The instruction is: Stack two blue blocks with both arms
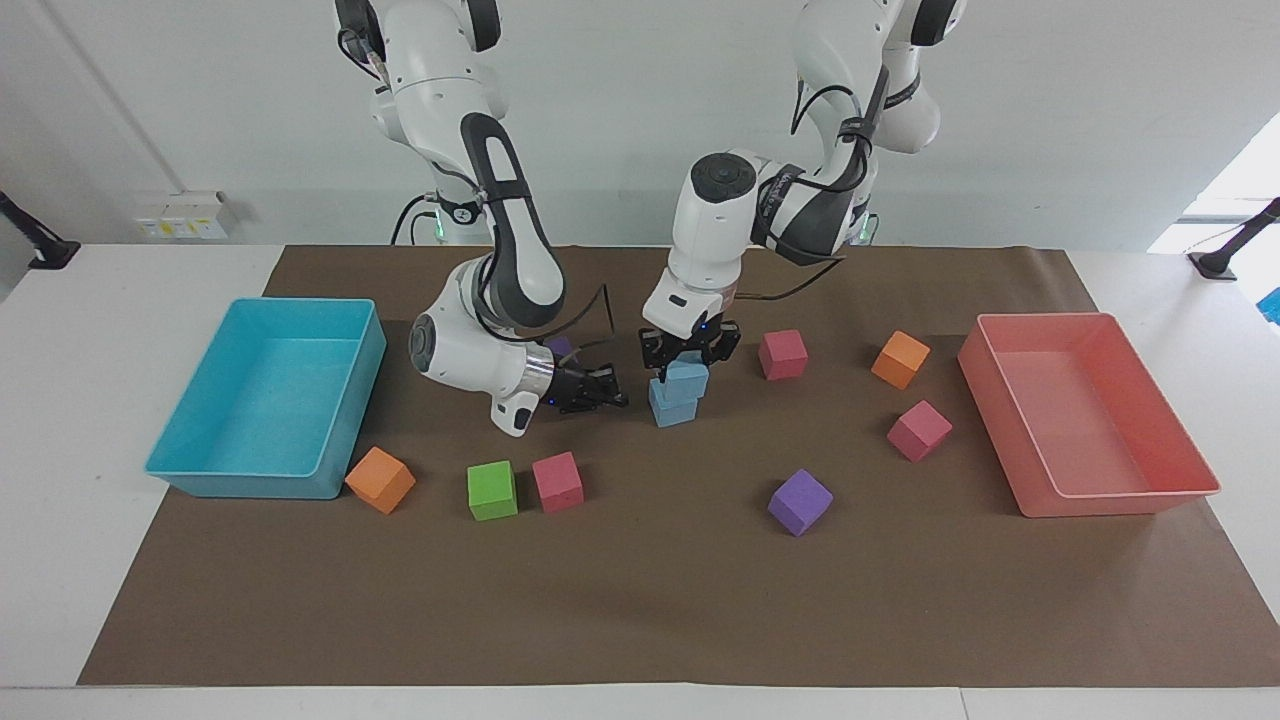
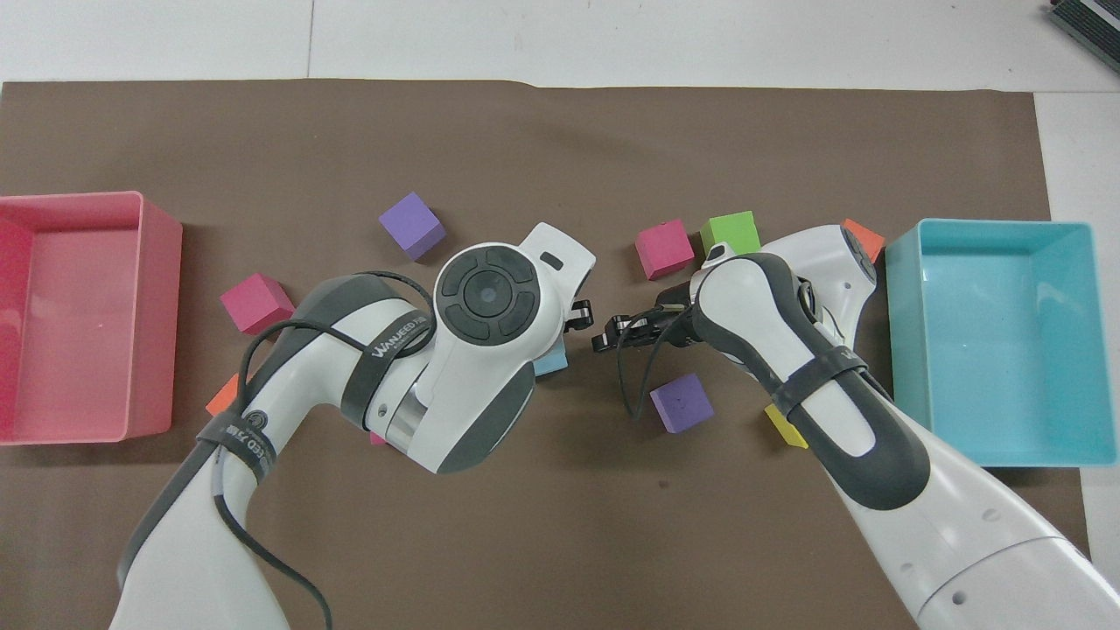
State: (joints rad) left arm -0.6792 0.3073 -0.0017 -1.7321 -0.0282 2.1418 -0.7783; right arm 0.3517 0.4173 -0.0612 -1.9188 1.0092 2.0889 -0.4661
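Note:
In the middle of the brown mat a light-blue block (image 1: 672,410) lies flat. My left gripper (image 1: 688,362) is shut on the second blue block (image 1: 688,380) and holds it directly on top of the first, shifted slightly toward the left arm's end. I cannot tell whether the two blocks touch. From overhead the left wrist covers both, leaving only a blue sliver (image 2: 552,364). My right gripper (image 1: 610,393) is shut and holds nothing. It hangs low beside the lower block, toward the right arm's end, and its tips (image 2: 604,339) point at the blocks.
A cyan tray (image 1: 265,400) sits at the right arm's end and a red tray (image 1: 1085,415) at the left arm's end. Scattered cubes: orange (image 1: 380,480), green (image 1: 492,490), pink (image 1: 557,481), purple (image 1: 799,502), pink (image 1: 918,430), orange (image 1: 899,359), pink (image 1: 782,354).

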